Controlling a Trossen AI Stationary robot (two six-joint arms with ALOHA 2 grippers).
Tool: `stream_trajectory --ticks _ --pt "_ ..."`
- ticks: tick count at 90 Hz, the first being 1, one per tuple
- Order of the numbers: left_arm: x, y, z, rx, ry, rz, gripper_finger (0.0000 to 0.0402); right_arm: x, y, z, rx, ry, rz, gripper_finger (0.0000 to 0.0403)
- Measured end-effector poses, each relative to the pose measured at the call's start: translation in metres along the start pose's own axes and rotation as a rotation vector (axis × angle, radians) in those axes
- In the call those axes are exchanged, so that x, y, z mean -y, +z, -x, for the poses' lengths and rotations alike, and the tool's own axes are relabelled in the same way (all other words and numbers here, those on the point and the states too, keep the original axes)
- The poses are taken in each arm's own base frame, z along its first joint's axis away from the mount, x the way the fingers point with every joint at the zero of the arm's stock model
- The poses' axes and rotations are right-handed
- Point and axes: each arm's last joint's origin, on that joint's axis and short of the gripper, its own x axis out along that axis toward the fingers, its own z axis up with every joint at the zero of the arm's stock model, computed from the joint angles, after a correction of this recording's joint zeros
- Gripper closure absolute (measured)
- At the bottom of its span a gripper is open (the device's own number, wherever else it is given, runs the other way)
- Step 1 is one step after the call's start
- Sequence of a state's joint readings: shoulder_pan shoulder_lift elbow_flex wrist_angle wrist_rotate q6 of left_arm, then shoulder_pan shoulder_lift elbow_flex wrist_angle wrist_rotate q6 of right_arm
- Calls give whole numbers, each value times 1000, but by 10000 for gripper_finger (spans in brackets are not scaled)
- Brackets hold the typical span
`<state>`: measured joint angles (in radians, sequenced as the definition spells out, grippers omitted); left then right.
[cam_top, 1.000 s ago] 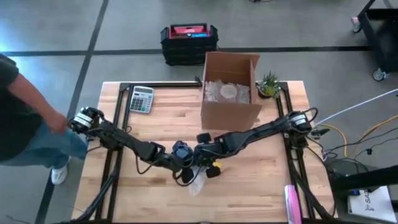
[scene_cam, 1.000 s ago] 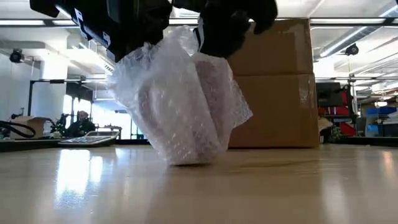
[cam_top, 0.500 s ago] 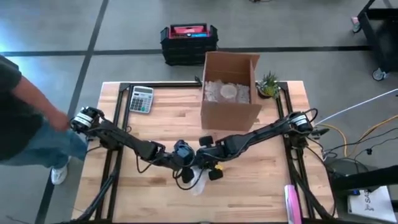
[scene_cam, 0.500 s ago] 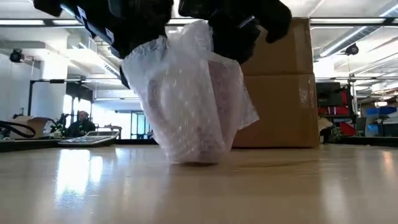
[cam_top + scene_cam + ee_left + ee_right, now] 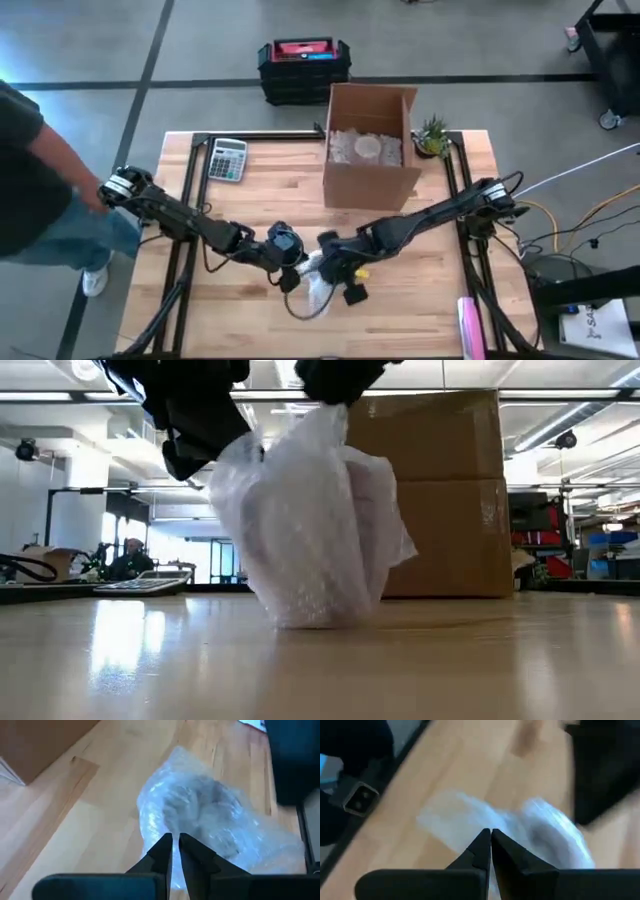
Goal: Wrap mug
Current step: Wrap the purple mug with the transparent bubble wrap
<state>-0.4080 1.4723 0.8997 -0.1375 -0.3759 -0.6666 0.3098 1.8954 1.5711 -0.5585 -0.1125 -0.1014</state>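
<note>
Left fingers: the left gripper (image 5: 172, 845) has its two fingers (image 5: 161, 851) pressed nearly together, pinching a fold of the bubble wrap (image 5: 210, 820) at the bundle's near edge.
Right fingers: the right gripper (image 5: 490, 840) shows its fingers (image 5: 479, 845) closed to a thin slit over the same wrap; seen from the low camera it grips the gathered top of the bundle.
Mug: the mug (image 5: 315, 545) sits upright on the table (image 5: 480, 660), fully cloaked in clear bubble wrap, its shape only dimly showing through the plastic.
Position: from above, the wrapped bundle (image 5: 318, 280) stands near the front centre of the table (image 5: 420, 290), between the two grippers, the left gripper (image 5: 285, 250) on one side and the right gripper (image 5: 340, 272) on the other.
Cardboard box: an open cardboard box (image 5: 370, 145) stands toward the back of the table, well apart from the bundle, with pale packing inside.
Calculator: a calculator (image 5: 227, 158) lies at the back left corner.
Plant: a small plant (image 5: 433, 135) sits just beside the box.
Person: a person (image 5: 35, 190) stands at the table's left edge.
</note>
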Motion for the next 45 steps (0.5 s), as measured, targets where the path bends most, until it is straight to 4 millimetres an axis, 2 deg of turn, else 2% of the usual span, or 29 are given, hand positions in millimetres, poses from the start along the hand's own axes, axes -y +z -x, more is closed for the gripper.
stream_trajectory --ticks 12,19,27,38,45 --pt "1 -1 0 -3 -1 2 381 7 -9 -28 -54 -33 -16 403" --pt "1 -1 1 -4 -4 3 381 12 -16 -30 -130 -119 -27 403" --pt "2 -2 1 -5 -7 1 381 20 -27 -38 -211 -139 -61 403" --pt "3 -2 1 -4 -10 1 381 21 -30 -42 -226 -147 -52 403" --pt "3 -2 1 -3 -10 1 381 22 -32 -52 -232 -140 -51 403"
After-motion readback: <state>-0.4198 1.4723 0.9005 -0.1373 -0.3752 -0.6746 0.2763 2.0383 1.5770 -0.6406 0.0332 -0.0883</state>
